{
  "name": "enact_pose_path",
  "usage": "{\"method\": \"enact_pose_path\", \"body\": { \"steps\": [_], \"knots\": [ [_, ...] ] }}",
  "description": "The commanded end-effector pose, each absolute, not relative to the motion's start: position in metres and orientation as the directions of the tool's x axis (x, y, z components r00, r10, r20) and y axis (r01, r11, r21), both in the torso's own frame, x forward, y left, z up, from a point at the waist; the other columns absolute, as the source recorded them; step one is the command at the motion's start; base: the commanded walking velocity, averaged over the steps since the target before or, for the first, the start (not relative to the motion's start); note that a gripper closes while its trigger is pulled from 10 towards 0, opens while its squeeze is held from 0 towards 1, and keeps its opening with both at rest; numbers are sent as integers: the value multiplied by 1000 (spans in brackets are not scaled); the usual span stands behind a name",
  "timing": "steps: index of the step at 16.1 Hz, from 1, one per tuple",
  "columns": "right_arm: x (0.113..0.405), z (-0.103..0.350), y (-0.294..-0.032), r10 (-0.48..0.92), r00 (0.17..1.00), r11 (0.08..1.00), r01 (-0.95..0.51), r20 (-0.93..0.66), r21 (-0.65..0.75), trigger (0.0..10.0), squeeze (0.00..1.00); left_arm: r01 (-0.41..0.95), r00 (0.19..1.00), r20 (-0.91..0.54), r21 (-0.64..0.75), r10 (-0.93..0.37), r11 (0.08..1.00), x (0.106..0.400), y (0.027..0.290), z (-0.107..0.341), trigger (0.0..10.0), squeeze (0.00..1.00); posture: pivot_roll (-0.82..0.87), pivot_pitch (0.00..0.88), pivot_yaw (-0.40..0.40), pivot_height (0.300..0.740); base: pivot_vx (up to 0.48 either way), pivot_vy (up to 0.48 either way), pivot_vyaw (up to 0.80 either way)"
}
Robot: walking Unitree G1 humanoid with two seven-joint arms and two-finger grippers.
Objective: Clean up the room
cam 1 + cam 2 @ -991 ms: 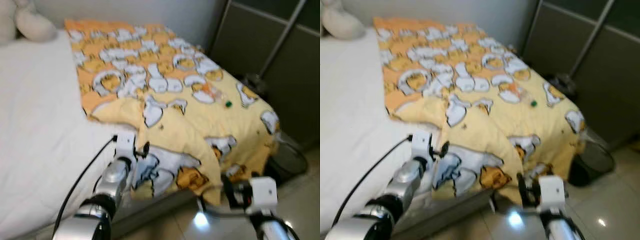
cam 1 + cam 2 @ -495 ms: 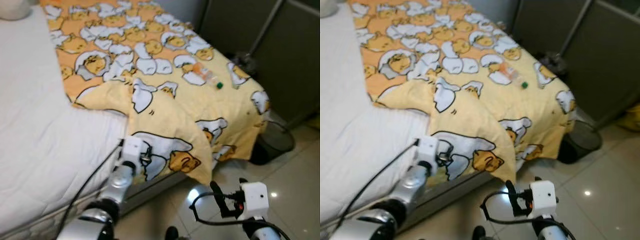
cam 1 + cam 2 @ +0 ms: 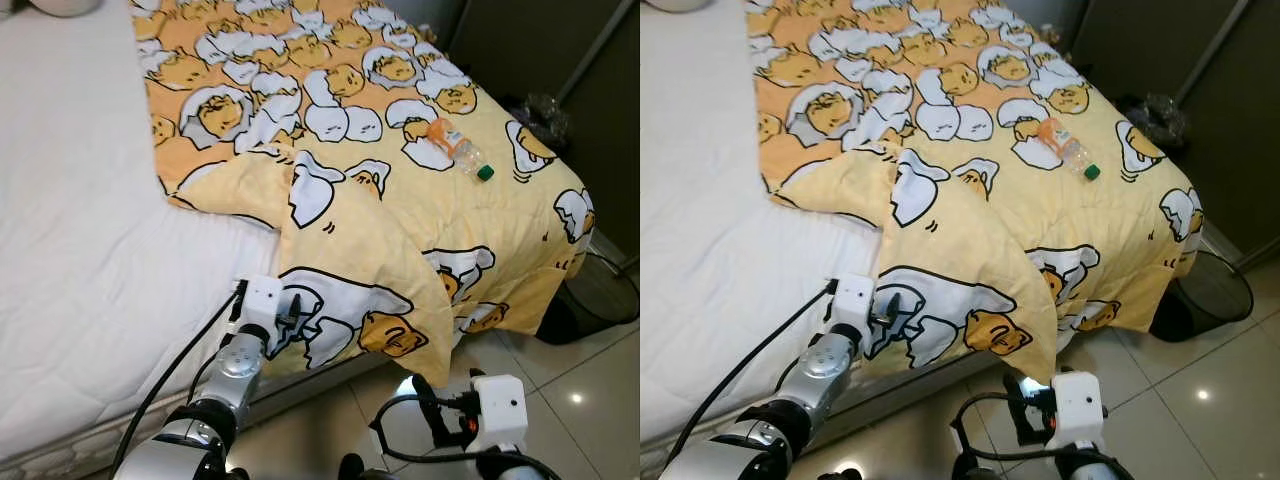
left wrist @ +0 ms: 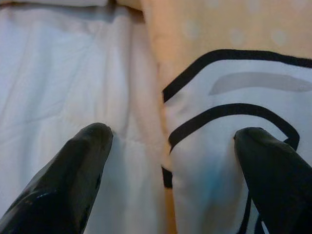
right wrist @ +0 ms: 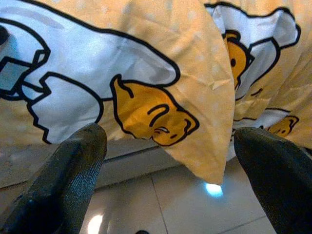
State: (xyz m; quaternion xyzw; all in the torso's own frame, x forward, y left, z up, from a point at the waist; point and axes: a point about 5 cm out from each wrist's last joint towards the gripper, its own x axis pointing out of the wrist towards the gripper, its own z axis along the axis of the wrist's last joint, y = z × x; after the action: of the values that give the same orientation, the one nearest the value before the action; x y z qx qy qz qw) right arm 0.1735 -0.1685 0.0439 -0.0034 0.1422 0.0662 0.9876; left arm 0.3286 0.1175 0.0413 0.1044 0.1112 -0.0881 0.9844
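From the head views, the quilt [image 3: 400, 200] lies over the right half of the bed [image 3: 80, 250], its near corner folded back and drooping over the bed's edge toward the floor. The left gripper [image 3: 285, 318] sits right at that edge, so it is the nearer one; the right gripper [image 3: 428, 398] hangs higher, over the tiles, just short of the drooping corner. A plastic bottle [image 3: 1067, 150] lies on the quilt well beyond both, its long axis slanting away to the left. In the left wrist view the fingers [image 4: 78, 170] stand apart, straddling the line where white sheet meets printed quilt. In the right wrist view the fingers [image 5: 68, 180] are spread wide, with the yellow corner hanging straight ahead between them.
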Motion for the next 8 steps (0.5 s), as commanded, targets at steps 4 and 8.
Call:
{"method": "enact_pose_path", "body": {
  "steps": [4, 8],
  "knots": [
    [157, 38, -173, 97, 936, 995, -103, -338, 1, 10000, 0, 205, 945, -296, 194, -142, 959, 326, 114, 34, 10000, 0, -123, 255, -67, 740, 0, 0, 0],
    [155, 38, -180, 78, 934, 996, -90, -350, -18, 10000, 0, 316, 891, -374, 110, -256, 942, 311, 93, 18, 10000, 0, -150, 256, -71, 740, 0, 0, 0]
  ]
}}
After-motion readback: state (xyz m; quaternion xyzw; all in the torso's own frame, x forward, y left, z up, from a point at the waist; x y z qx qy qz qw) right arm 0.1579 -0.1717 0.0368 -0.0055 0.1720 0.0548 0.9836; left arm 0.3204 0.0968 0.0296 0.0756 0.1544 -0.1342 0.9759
